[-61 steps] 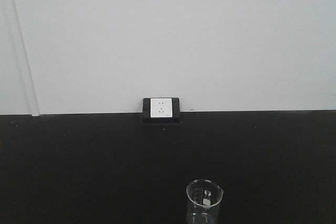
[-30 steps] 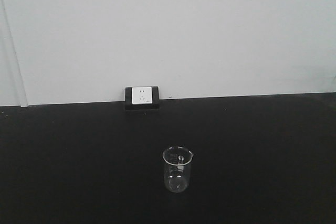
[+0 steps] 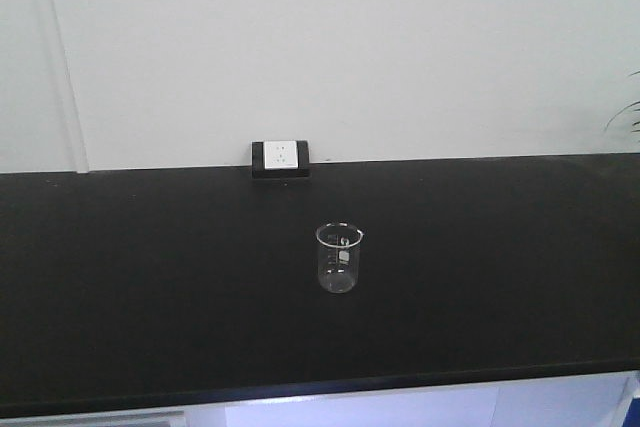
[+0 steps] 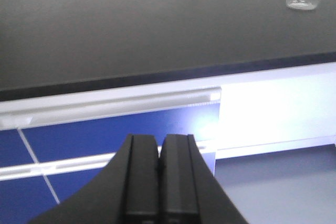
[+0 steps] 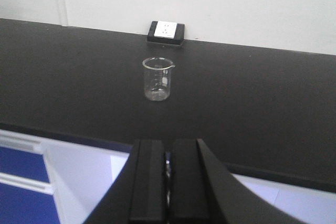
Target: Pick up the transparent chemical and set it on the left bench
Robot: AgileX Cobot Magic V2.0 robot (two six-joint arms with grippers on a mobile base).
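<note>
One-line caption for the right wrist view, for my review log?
Shut right gripper short of the black bench, facing a clear beaker with a socket behind it.

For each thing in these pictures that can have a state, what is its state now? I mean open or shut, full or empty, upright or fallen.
Beaker: upright on the black bench, empty.
Wall socket: nothing plugged in.
Left gripper: shut, nothing seen held.
Right gripper: shut; whether something thin sits in it cannot be told.
</note>
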